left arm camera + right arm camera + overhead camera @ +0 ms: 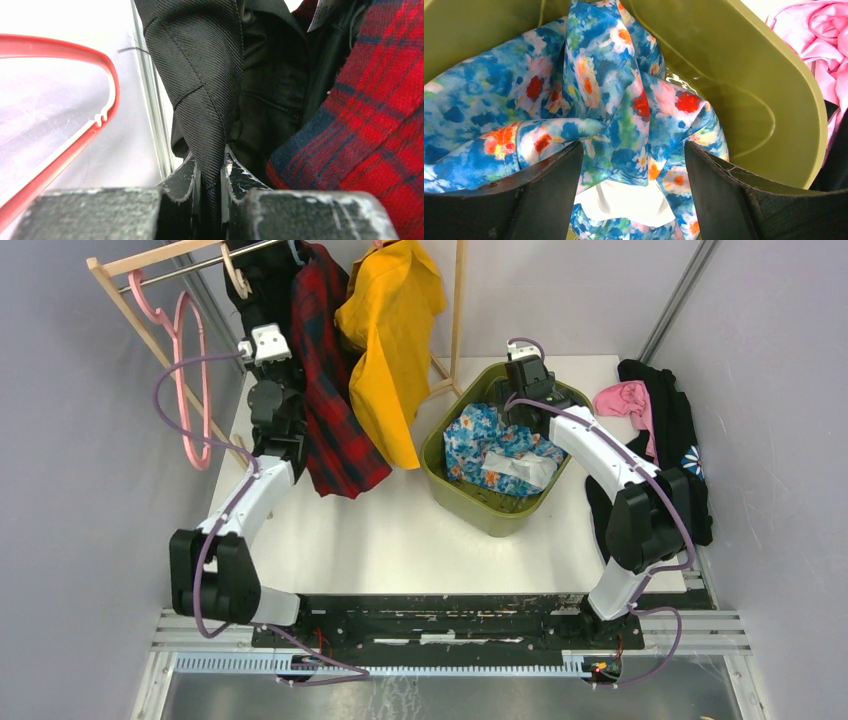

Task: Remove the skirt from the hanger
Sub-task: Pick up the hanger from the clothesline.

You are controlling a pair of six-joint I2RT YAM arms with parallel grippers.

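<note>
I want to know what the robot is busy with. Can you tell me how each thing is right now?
left gripper, shut on the black garment.
black garment, hanging, one fold pinched.
right gripper, open above the floral cloth.
floral cloth, crumpled in the green tub.
red plaid garment, hanging.
yellow garment, hanging.
pink hanger, empty.
pink cloth, bunched up.

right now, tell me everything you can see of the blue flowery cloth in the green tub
The flowery cloth is thin, smooth-looking fabric, blue with red, orange and white blooms. It lies crumpled in loose folds inside the green tub, covering most of its floor, with a plain white patch showing among the folds. The right gripper hangs just over it, fingers spread wide and not closed on it.
</note>
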